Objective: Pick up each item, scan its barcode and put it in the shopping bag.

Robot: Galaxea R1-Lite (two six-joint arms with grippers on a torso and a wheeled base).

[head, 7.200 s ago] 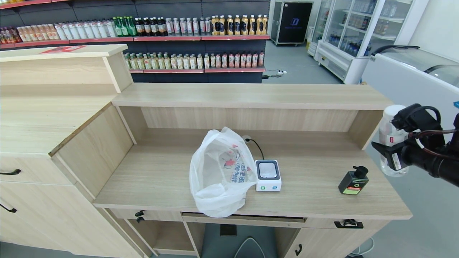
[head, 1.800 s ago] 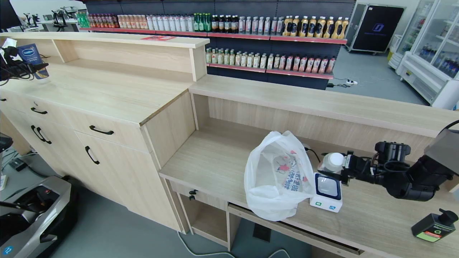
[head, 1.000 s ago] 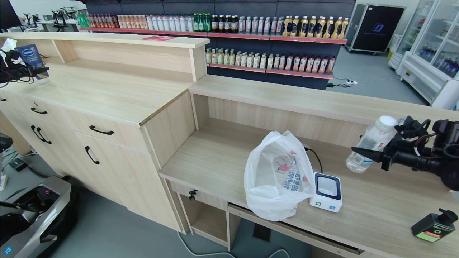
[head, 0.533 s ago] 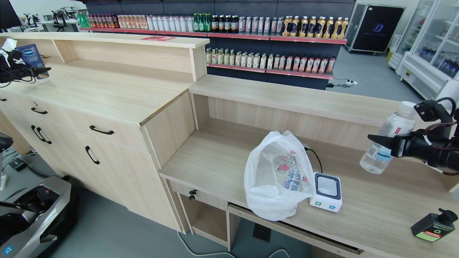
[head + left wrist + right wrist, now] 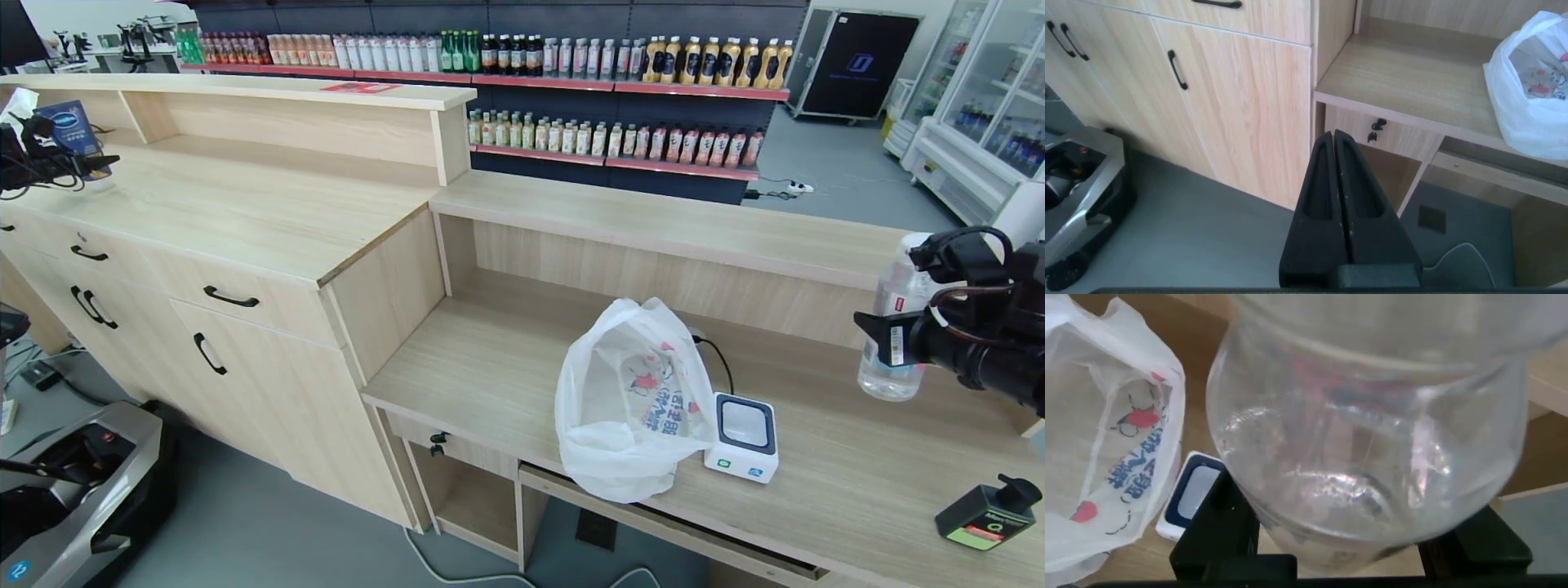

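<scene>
Right gripper (image 5: 884,343), at the frame's right edge, is clamped around a clear water bottle (image 5: 890,380), upright above the counter (image 5: 841,482), well right of the shopping bag (image 5: 629,408). Left gripper (image 5: 1333,143) has its fingers pressed together, empty.

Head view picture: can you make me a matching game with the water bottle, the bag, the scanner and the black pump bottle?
1 water bottle
2 shopping bag
3 scanner
4 black pump bottle

A standing at the right end of the counter
B held up by the right gripper
C white plastic, left of the scanner
D small white box, dark top

Pairs: 1-B, 2-C, 3-D, 4-A.
</scene>
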